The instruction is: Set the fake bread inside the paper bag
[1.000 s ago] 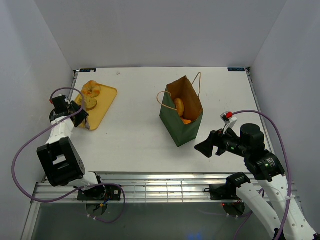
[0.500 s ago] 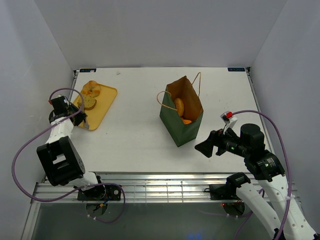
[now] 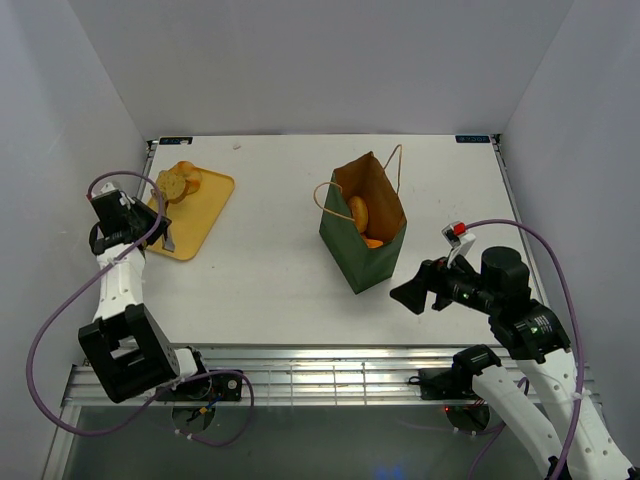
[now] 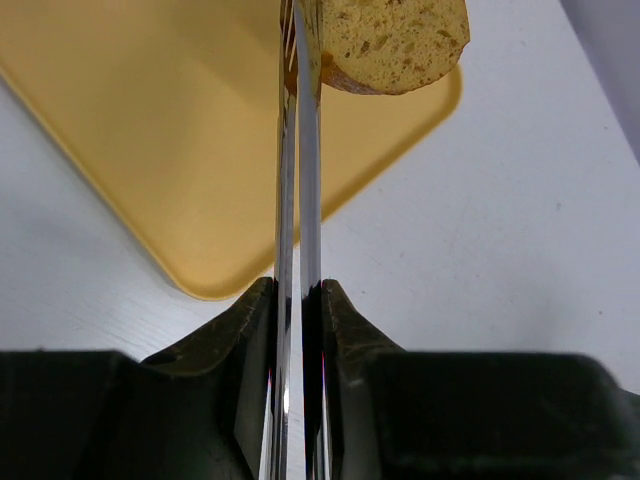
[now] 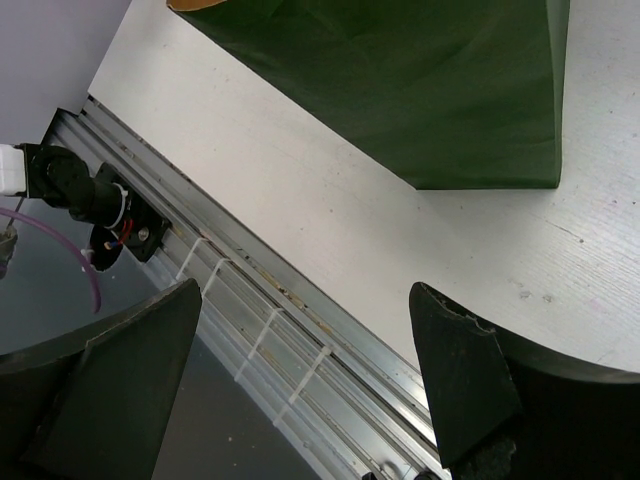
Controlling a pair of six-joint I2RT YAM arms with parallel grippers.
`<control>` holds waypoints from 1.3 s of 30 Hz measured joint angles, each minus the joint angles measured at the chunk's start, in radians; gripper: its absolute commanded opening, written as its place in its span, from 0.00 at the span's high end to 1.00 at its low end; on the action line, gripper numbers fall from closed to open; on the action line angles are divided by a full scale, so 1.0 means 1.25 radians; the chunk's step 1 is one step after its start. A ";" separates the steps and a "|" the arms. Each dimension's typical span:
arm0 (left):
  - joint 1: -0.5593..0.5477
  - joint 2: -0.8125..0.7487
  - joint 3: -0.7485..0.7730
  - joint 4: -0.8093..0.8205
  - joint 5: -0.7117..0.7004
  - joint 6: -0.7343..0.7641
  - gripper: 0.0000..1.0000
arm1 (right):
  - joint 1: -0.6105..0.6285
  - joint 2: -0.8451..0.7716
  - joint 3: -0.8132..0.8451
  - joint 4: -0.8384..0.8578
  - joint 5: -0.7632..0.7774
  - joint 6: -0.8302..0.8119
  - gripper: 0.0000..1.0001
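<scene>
"What's on your left side?"

"My left gripper (image 4: 297, 312) is clamped tight on the metal tongs (image 4: 298, 200). Their tips pinch a slice of fake bread (image 4: 395, 40) over the far corner of the yellow tray (image 4: 150, 130). Another orange piece (image 3: 191, 178) sits at the tray's far end."

"And the paper bag?"

"The paper bag (image 3: 362, 250) stands upright in the middle of the table (image 3: 270, 260), mouth open, with bread pieces (image 3: 359, 212) inside. My right gripper (image 5: 295, 380) hovers near the bag's near bottom corner, fingers spread wide, holding nothing."
</scene>
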 measured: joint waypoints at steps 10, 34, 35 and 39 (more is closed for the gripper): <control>-0.033 -0.085 -0.009 0.023 0.149 -0.066 0.89 | 0.000 0.005 0.033 -0.015 0.024 0.001 0.10; -0.536 -0.334 0.083 0.147 0.351 -0.265 0.76 | 0.000 0.005 0.058 -0.089 0.104 0.035 0.10; -0.555 -0.338 0.083 0.157 0.351 -0.272 0.76 | 0.000 0.005 0.060 -0.089 0.105 0.038 0.10; -0.620 -0.339 0.082 0.179 0.350 -0.290 0.75 | 0.000 0.006 0.060 -0.089 0.107 0.048 0.10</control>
